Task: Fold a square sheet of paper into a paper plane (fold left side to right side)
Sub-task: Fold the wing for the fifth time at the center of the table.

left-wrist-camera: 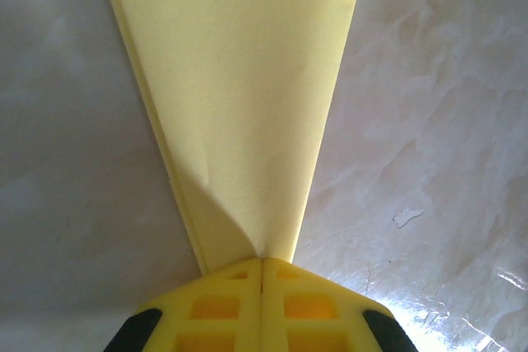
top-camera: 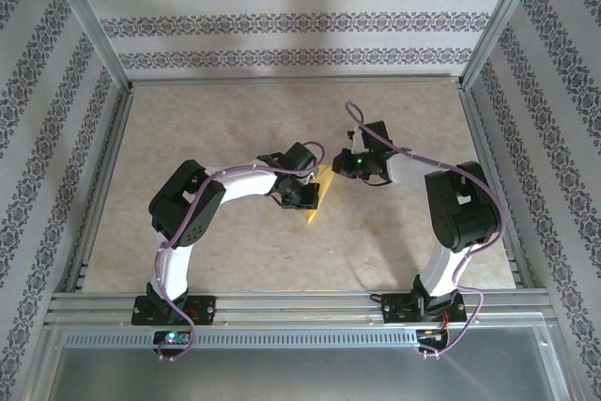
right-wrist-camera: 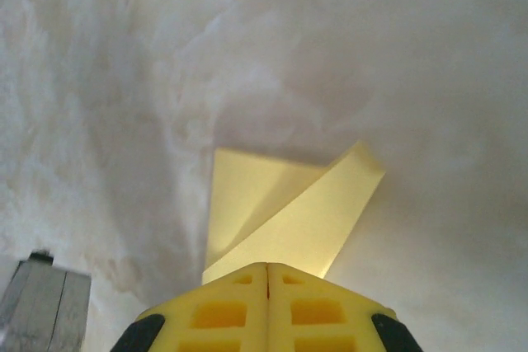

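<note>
Left wrist view: left jaws [left-wrist-camera: 262, 263] at the bottom edge, yellow fingers clenched, seam closed. The yellow paper [left-wrist-camera: 239, 105] narrows to a point right at the fingertips and widens away from them. It is folded, with layered edges along its left side. Cannot tell whether the tip is pinched or only touched.

Right wrist view: right jaws [right-wrist-camera: 267, 268] also clenched, fingertips against the near edge of the paper. Here one flap lies folded diagonally across it, the corner pointing up and to the right. Grip not resolvable.

Overhead view: the paper lies on the pale marbled tabletop [top-camera: 235, 251] near its middle, between the two jaws. The arms lean inward toward it from either side.
</note>
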Available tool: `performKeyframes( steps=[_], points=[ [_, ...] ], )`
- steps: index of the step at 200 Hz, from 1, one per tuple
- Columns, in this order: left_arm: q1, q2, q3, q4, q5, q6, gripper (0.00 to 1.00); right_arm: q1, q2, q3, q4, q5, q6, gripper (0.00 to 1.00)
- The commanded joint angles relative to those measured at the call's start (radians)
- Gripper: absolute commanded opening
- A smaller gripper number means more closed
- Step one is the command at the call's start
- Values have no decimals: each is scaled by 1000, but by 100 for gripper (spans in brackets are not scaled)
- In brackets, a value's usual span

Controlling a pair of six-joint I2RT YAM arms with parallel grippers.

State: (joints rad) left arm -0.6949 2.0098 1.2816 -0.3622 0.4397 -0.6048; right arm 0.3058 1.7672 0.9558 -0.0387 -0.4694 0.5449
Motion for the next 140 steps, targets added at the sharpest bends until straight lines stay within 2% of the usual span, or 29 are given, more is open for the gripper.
performKeyframes(
  steps=[1,51,140],
  points=[
    [-12,62,-34,-180,-75,29,0,32,-7,-49,54,-28,71,0],
    [-14,63,-31,-183,-75,29,0,77,67,-15,67,-22,82,0],
    [-21,81,-9,-224,-99,42,0,13,175,65,5,18,13,0]
  ],
)
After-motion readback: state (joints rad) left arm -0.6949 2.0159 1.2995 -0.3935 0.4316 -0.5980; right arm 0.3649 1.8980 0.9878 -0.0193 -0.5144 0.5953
